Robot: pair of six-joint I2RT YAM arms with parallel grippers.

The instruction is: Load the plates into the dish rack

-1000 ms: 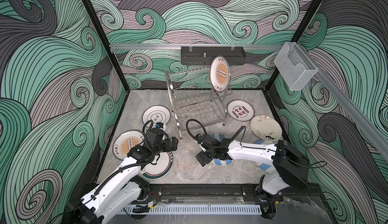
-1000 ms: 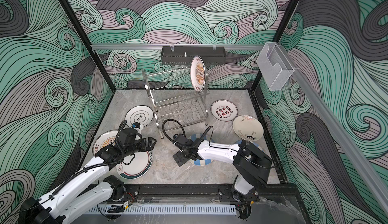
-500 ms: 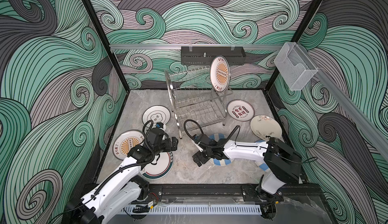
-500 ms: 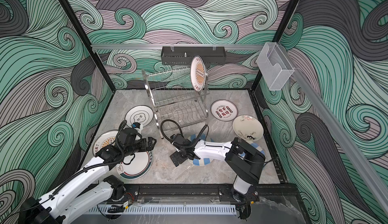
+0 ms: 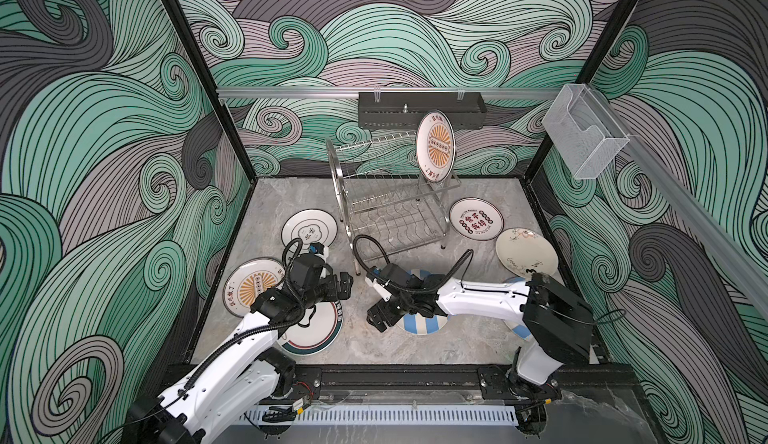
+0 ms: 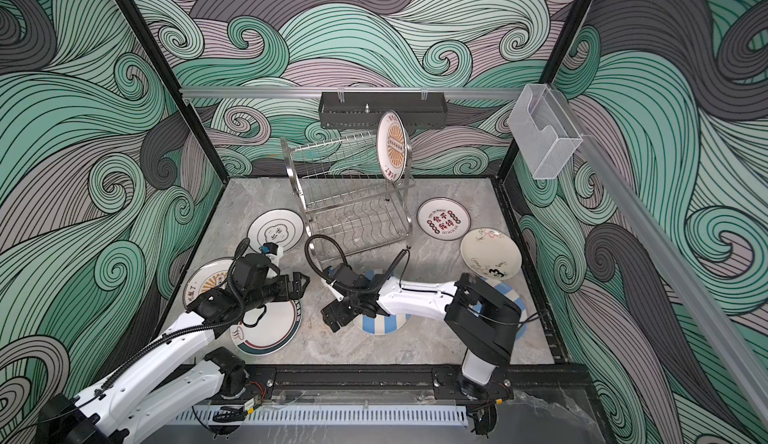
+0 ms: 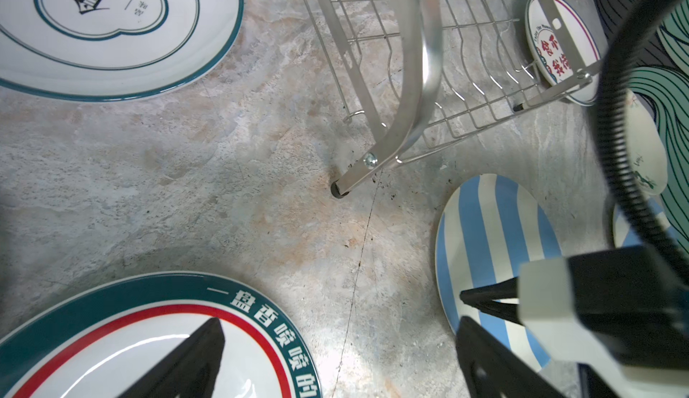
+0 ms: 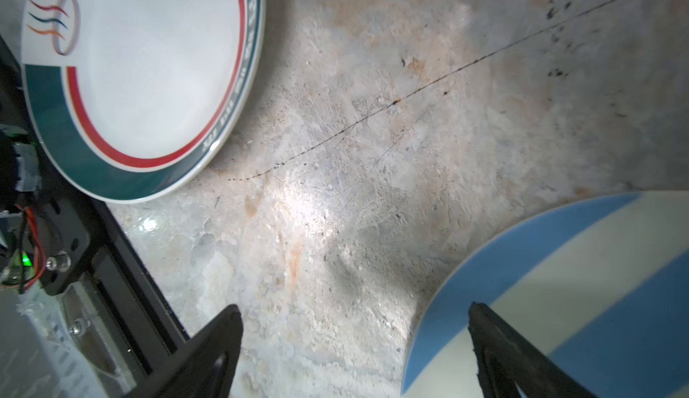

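Right gripper (image 5: 377, 320) has slid leftward to the rim of the striped plate (image 5: 419, 324) in front of the dish rack (image 5: 386, 209), fingers spread, empty. Left gripper (image 5: 347, 284), likewise spread, hovers nearby; one sunburst plate (image 5: 435, 146) stands in the rack.

I have a grey marble-look tabletop (image 5: 415, 350) under me. The steel dish rack (image 5: 386, 209) stands on it toward the back, one foot (image 7: 337, 191) planted on bare stone. Seven plates lie flat around it. On my left are a teal-rimmed cloud-outline plate (image 5: 309, 229), an orange sunburst plate (image 5: 245, 292) and a teal-and-red-banded plate (image 5: 320, 329). In front of the rack is a blue-white striped plate (image 5: 419, 323), with a second striped plate (image 5: 517, 329), mostly hidden, at the right. Right of the rack, a red-black character plate (image 5: 476, 218) lies just beside a cream plate (image 5: 525, 253) with small drawings.
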